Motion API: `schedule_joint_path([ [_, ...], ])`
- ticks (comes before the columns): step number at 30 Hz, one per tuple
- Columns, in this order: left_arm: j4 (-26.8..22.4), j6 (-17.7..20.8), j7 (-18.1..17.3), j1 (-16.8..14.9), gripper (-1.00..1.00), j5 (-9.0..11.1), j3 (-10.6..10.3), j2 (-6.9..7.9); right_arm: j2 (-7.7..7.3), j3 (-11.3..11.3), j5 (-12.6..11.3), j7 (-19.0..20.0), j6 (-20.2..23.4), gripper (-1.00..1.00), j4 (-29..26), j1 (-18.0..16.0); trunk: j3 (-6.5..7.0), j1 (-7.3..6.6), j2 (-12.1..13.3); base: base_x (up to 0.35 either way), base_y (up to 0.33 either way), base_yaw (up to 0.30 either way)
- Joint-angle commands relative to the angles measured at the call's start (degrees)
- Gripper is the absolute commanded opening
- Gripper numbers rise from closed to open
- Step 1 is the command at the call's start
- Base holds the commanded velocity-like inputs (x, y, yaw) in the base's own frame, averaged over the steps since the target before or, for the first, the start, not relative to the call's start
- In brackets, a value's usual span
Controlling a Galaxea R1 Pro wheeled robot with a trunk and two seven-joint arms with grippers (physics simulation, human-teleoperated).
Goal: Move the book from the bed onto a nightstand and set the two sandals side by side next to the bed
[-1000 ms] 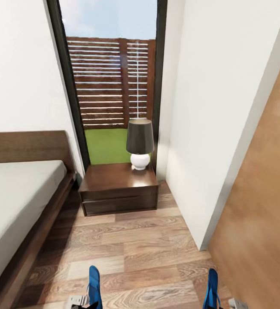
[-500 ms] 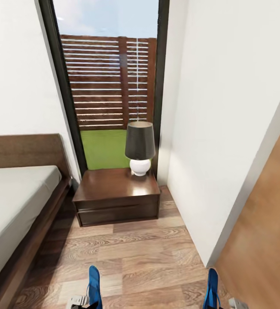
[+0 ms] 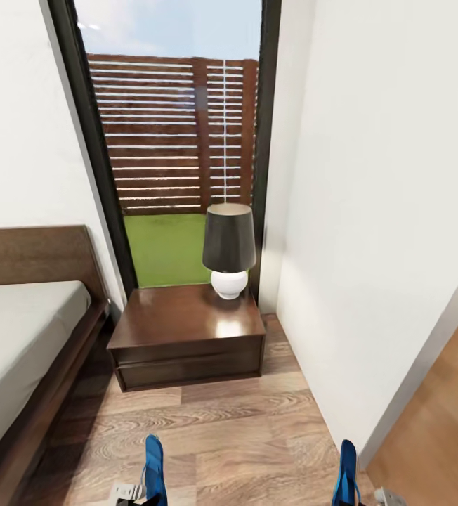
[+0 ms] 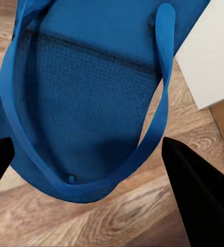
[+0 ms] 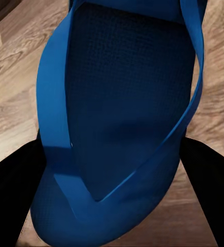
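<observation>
Two bright blue sandals stand edge-on at the bottom of the head view, one [image 3: 154,467] at the left and one [image 3: 345,472] at the right. My left gripper [image 4: 86,172] is shut on the left sandal [image 4: 91,87], with black fingers [image 4: 199,200] on either side of its sole. The right sandal [image 5: 122,103] sits the same way in my right gripper [image 5: 112,198], which is shut on it. Both hang above the plank floor. The bed [image 3: 18,330] lies at the left, and a nightstand [image 3: 180,320] stands straight ahead beside it. The book is out of view.
A lamp [image 3: 229,246] with a dark shade stands on the nightstand's back right corner. Behind it is a tall dark-framed window [image 3: 180,140]. A white wall [image 3: 376,246] closes the right side, with a brown door [image 3: 440,436] at the lower right. Wood floor [image 3: 236,429] lies between me and the nightstand.
The whole head view has shifted: the nightstand and window look nearer and lower, the bed and door slide outward. The sandals stay at the same place in the picture.
</observation>
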Motion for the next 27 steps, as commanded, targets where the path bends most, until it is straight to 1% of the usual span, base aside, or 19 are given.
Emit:
schedule_joint_path([
  [1,0.02,-0.38,-0.23,-0.06,-1.0,-0.56,0.46,-0.04,-0.03,0.26,-0.62,0.14,0.27,-1.0,-0.03,-0.03,-0.05,0.02,-0.02,0.322,0.0,0.0],
  [6,0.0,-0.38,-0.28,-0.06,-1.0,-0.56,0.46,-0.07,-0.03,0.26,-0.63,0.14,0.27,-1.0,-0.03,-0.03,-0.05,0.02,-0.02,0.321,-0.019,0.0],
  [12,0.04,-0.38,-0.4,-0.06,-1.0,-0.56,0.46,-0.06,-0.03,0.26,-0.66,0.14,0.27,-1.0,-0.03,-0.01,-0.05,0.02,-0.02,0.276,-0.107,0.031],
  [27,0.08,-0.38,-0.66,-0.06,-1.0,-0.56,0.46,-0.05,-0.03,0.26,-0.65,0.14,0.27,-1.0,-0.04,-0.03,-0.05,0.02,-0.02,0.017,-0.011,0.206],
])
